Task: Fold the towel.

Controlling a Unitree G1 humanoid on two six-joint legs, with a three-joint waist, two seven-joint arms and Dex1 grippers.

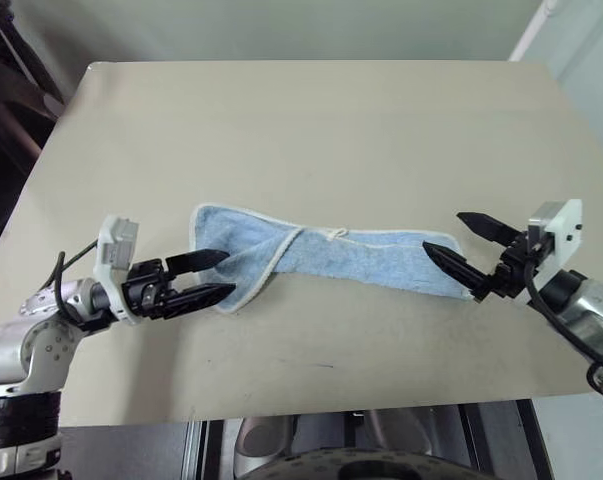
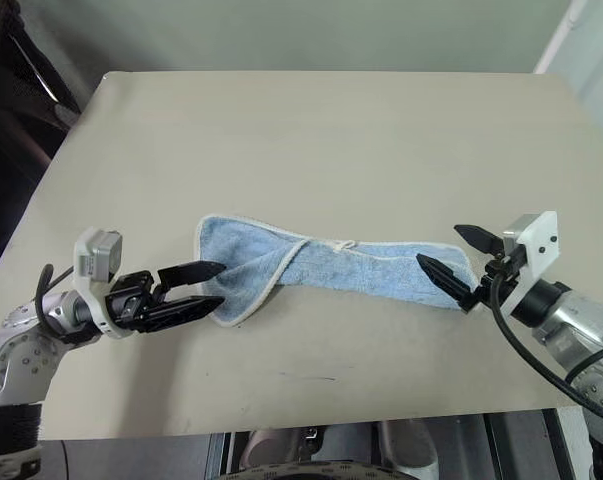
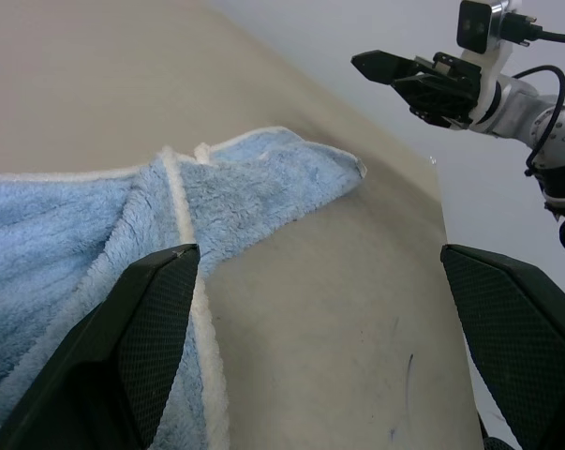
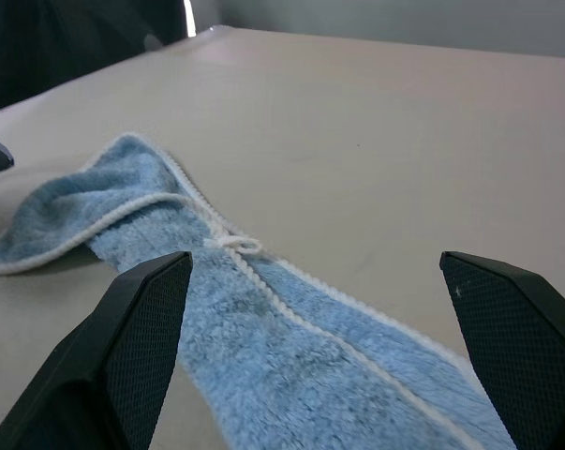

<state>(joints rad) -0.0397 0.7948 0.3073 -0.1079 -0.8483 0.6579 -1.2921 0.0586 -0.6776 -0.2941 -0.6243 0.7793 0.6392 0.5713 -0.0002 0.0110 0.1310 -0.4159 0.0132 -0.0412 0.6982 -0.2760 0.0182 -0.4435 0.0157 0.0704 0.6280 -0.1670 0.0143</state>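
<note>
Towel: I see the small light-blue terry towel with cream-white stitched edging (image 1: 326, 255) lying on the beige tabletop (image 1: 311, 130), bunched into a long narrow strip, its left end flapped over on itself.
Long axis: it runs side to side across my view, from one arm to the other, dipping slightly toward the right end.
White loop: a small white loop (image 1: 334, 233) sits on the far edge, about mid-length.
Left gripper (image 1: 214, 276): black fingers spread apart, holding nothing, pointing along the strip toward the right; the folded left end sits at its tips, the lower finger at the cloth's edge.
Right gripper (image 1: 455, 246): fingers wide apart, empty, pointing back toward the left; the lower finger is over the towel's right end, the upper one clear of it.
Nearer arm: I judge neither; each has its own end within reach.
Next move, my guess: pinch both ends, then bring one end over to the other.
</note>
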